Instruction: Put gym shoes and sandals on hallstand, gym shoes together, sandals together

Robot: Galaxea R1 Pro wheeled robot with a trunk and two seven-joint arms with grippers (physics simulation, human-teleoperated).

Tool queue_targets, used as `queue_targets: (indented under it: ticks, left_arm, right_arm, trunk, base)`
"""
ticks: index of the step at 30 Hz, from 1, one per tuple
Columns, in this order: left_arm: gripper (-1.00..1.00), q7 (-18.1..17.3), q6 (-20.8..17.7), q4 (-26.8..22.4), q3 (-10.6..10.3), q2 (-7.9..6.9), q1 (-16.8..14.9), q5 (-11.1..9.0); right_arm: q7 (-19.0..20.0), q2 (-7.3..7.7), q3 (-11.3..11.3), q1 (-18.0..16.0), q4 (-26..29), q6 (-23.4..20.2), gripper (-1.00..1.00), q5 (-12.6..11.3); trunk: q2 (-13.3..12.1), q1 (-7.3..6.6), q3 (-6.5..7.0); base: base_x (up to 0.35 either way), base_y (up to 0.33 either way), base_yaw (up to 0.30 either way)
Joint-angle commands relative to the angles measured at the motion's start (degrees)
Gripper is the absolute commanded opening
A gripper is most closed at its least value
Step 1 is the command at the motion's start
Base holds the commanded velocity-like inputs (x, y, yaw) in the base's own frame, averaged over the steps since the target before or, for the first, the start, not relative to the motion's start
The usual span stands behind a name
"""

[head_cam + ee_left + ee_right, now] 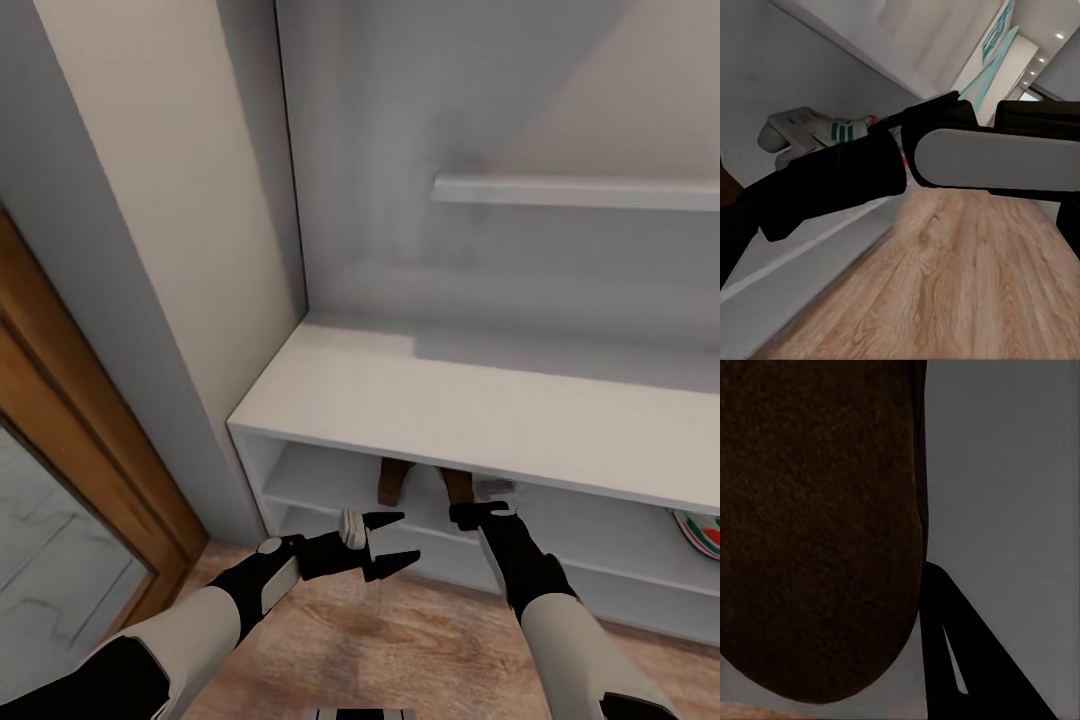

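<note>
Head view: no legible writing anywhere. Hallstand (470, 410), pale grey, flat top bare, filled centre frame. Two sandals (392, 480), dark brown, stood under its top at lower centre; second sandal (458, 487) beside. Gym shoe (700, 530) at right edge. Left gripper (395, 540) spread open, empty. Right gripper (480, 513) reached the shelf, grip undeterminable. Wooden door frame (60, 400) at left.

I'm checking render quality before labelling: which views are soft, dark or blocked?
Head view: even light, slightly soft, a shadow band on the hallstand top. Left wrist view: the dark right arm crosses in front of a gym shoe. Right wrist view: a dark sandal looms close, detail lost.
</note>
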State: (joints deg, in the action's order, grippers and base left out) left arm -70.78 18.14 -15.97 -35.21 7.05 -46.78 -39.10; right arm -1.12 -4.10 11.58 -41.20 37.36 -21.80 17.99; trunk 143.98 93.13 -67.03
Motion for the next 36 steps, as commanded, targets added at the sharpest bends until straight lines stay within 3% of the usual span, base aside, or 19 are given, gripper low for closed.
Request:
queue_targets:
  ticks: [1, 36]
  left_arm:
    - [1.00, -0.1, 0.3, 0.1, -0.5, -0.02, -0.1, -0.5]
    - [1.00, -0.1, 0.3, 0.2, -0.5, -0.03, -0.1, -0.5]
  right_arm:
    - [-0.1, -0.08, 0.2, 0.0, 0.1, -0.3, -1.00, 0.0]
    - [-0.1, -0.10, 0.2, 0.0, 0.0, -0.3, -1.00, 0.0]
  trunk:
    - [0.0, 0.01, -0.05]
    - [0.0, 0.01, -0.05]
  base:
    - [0.203, 0.000, 0.000]
    - [0.020, 0.023, 0.000]
